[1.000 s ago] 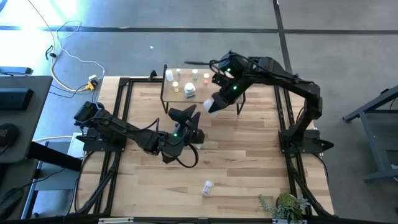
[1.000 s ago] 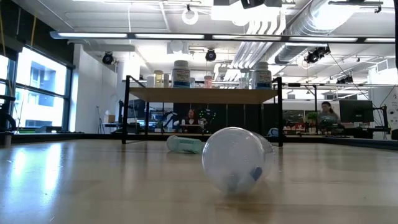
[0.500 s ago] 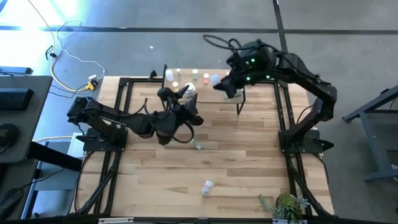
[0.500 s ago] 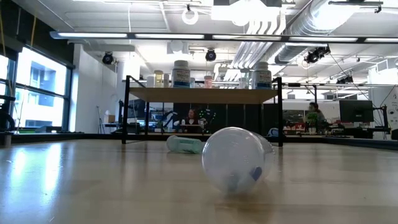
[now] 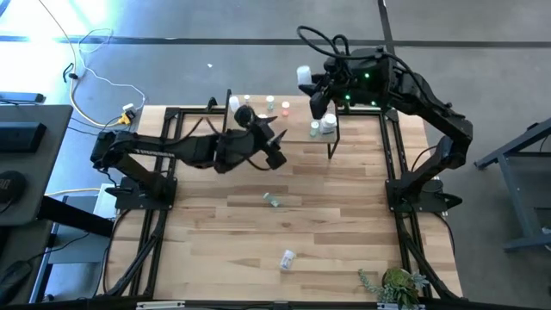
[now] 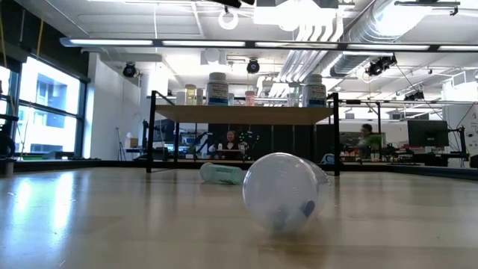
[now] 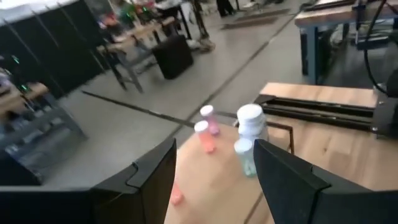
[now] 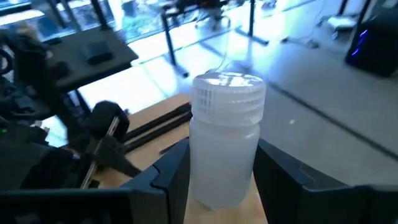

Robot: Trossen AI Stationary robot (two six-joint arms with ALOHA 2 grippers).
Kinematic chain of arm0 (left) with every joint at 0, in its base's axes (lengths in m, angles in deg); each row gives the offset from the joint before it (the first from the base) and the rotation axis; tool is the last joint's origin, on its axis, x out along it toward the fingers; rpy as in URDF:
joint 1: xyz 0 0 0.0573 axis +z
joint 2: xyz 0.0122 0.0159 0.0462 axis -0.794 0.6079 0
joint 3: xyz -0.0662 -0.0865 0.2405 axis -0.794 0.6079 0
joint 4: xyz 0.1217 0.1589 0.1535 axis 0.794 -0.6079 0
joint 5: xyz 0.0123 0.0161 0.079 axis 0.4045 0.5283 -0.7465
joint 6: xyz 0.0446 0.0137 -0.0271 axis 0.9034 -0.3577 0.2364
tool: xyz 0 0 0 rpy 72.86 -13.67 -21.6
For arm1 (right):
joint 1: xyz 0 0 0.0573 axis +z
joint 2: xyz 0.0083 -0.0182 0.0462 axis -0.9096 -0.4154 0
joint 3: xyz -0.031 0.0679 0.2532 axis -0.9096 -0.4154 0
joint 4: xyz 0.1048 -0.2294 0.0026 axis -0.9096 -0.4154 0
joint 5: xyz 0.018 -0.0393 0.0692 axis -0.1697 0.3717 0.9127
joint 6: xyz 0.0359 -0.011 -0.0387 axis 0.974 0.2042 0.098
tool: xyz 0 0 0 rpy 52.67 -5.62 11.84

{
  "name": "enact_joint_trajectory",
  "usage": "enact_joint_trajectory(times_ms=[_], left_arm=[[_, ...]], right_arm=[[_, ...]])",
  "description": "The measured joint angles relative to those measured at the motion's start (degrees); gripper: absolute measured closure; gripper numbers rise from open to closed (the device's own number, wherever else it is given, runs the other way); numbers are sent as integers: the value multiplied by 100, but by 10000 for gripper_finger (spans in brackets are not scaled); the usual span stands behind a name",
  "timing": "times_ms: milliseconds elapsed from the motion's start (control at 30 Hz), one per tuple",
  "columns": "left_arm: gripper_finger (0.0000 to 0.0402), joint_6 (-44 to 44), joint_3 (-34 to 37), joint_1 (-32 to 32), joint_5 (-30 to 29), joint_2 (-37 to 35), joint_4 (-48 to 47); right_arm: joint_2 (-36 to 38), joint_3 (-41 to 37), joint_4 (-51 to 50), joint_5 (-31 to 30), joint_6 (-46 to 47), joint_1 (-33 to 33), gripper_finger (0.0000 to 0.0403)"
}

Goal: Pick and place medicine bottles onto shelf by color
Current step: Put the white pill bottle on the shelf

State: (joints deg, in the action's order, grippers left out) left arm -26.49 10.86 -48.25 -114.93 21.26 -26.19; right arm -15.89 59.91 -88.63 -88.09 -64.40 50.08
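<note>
Right gripper (image 8: 217,180) clamps 1 frosted white ribbed-cap plastic bottle (image 8: 225,140) high above the small light-wood shelf (image 5: 280,120); placing seems in hand. Left gripper (image 7: 211,180), jaws wide and empty, hovers over that shelf. Next: lower it beside matching whites.

White frosted bottle (image 8: 225,140), ridged white cap, between dark fingers (image 8: 166,175) of right gripper (image 8: 227,186). Left gripper (image 7: 214,180) black. Shelf (image 7: 214,180) light wood, black legs. On shelf: 2 pink bottles (image 7: 203,135), several white bottles (image 7: 250,120), 2 pale green bottles (image 7: 244,155). Table (image 5: 327,224) light wood stripes, black frame. Clear bottle (image 6: 281,191), blue bit inside. Pale green bottle on table (image 6: 222,172).
</note>
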Motion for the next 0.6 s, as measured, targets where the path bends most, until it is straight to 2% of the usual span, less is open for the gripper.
enact_joint_trajectory(times_ms=[200, 467, 600], left_arm=[[198, -267, -6, 477, 810, -226, -441], [198, -727, -13, 1123, 3183, -512, -676], [198, -719, -2, 1335, 3784, -668, -888]], right_arm=[[0, 0, 334, -491, -436, 0, 263], [1, 0, 265, -707, -686, 2, 263], [-11, 0, 54, -855, -606, 4, 263]])
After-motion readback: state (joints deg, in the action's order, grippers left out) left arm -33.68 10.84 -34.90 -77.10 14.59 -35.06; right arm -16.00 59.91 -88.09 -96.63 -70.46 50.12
